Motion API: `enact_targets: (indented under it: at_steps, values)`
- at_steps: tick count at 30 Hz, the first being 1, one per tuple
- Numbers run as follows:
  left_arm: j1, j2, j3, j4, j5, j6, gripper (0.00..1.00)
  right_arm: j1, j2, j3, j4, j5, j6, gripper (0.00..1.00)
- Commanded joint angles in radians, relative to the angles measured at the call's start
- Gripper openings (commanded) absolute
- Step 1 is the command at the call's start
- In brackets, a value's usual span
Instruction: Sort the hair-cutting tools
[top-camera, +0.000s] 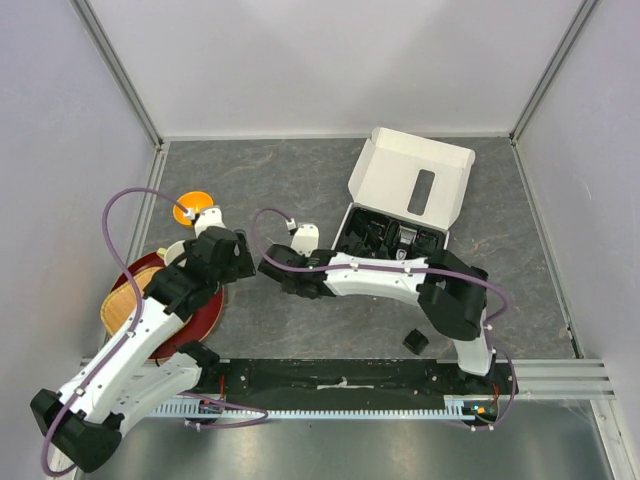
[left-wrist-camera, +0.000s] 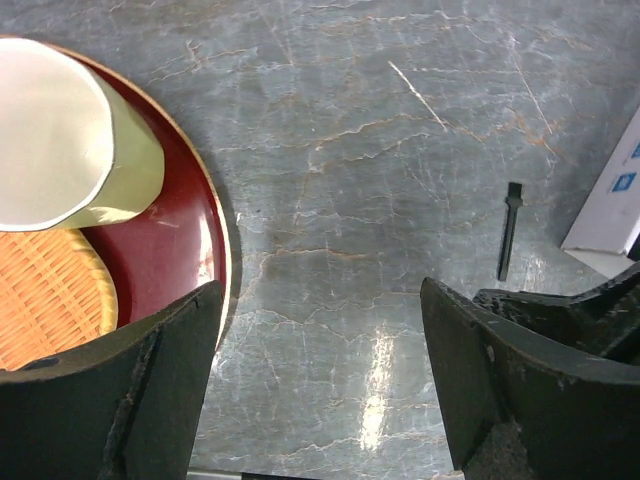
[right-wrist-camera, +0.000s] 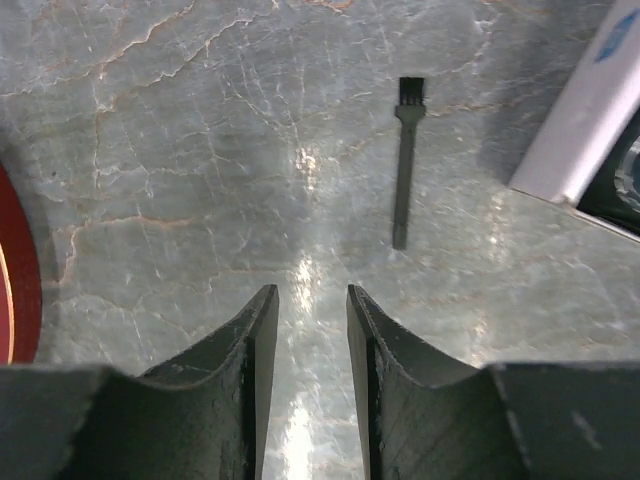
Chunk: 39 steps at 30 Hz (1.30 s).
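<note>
A thin black brush lies on the grey tabletop, ahead of my right gripper, whose jaws stand a narrow gap apart with nothing between them. The brush also shows in the left wrist view, to the right of my left gripper, which is wide open and empty above bare tabletop. In the top view the two grippers, left and right, are close together at table centre-left. One black guard comb lies near the right arm's base. The clipper and other black pieces sit in the box tray.
A white cardboard box with a black tray stands open at the back right; its corner shows in both wrist views. A red round tray holding a cream cup and wicker mat is at left. An orange bowl sits behind it.
</note>
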Motion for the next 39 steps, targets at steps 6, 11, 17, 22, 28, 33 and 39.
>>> enact_targets:
  at_steps: [6, 11, 17, 22, 28, 33, 39]
  values:
    - [0.139, -0.053, -0.008, 0.019, 0.168, 0.003, 0.85, -0.070, 0.058, 0.039, 0.015, 0.039, 0.003, 0.40]
    - [0.148, -0.033, -0.012, 0.027, 0.174, 0.003, 0.85, -0.106, 0.077, 0.044, 0.015, 0.029, -0.046, 0.40]
    - [0.167, -0.019, -0.011, 0.024, 0.173, 0.003, 0.85, -0.130, 0.126, 0.053, 0.014, 0.003, -0.092, 0.39]
    - [0.174, -0.013, -0.008, 0.012, 0.132, -0.008, 0.84, -0.138, 0.163, 0.073, 0.017, -0.017, -0.126, 0.39]
    - [0.176, -0.021, -0.006, 0.007, 0.124, -0.008, 0.84, -0.138, 0.193, 0.082, 0.023, -0.047, -0.149, 0.38]
    - [0.176, -0.024, -0.006, 0.009, 0.130, -0.008, 0.84, -0.139, 0.198, 0.072, 0.015, -0.050, -0.150, 0.35]
    - [0.176, -0.025, -0.006, 0.010, 0.142, -0.004, 0.84, -0.141, 0.198, 0.062, 0.014, -0.059, -0.152, 0.14]
